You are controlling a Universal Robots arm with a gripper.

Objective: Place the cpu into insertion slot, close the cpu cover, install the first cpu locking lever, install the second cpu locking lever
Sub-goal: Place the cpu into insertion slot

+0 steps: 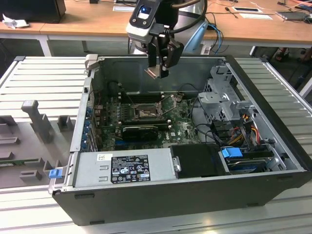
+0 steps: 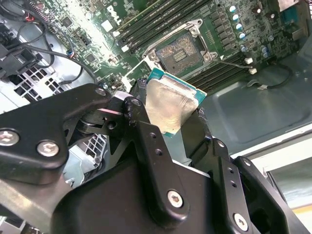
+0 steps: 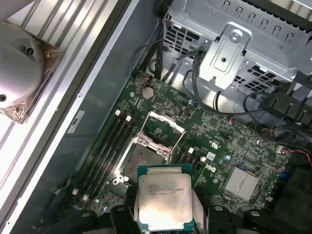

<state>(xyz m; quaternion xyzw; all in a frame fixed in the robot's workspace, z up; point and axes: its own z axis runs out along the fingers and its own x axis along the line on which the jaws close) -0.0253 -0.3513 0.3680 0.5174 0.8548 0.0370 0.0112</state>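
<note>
Gripper (image 1: 160,70), clamped on the cpu (image 3: 165,202), hovers above the insertion slot (image 3: 140,158). The cpu cover (image 3: 168,123) stands open to admit it.

Black screwed fingers (image 2: 148,141), silver wrist (image 1: 138,29), black cable (image 1: 204,14)

Noted: dull, smeared silver metal top on cpu (image 3: 165,204); bright metal rim around matt black insertion slot (image 2: 179,52); glossy green motherboard (image 3: 218,142).
</note>
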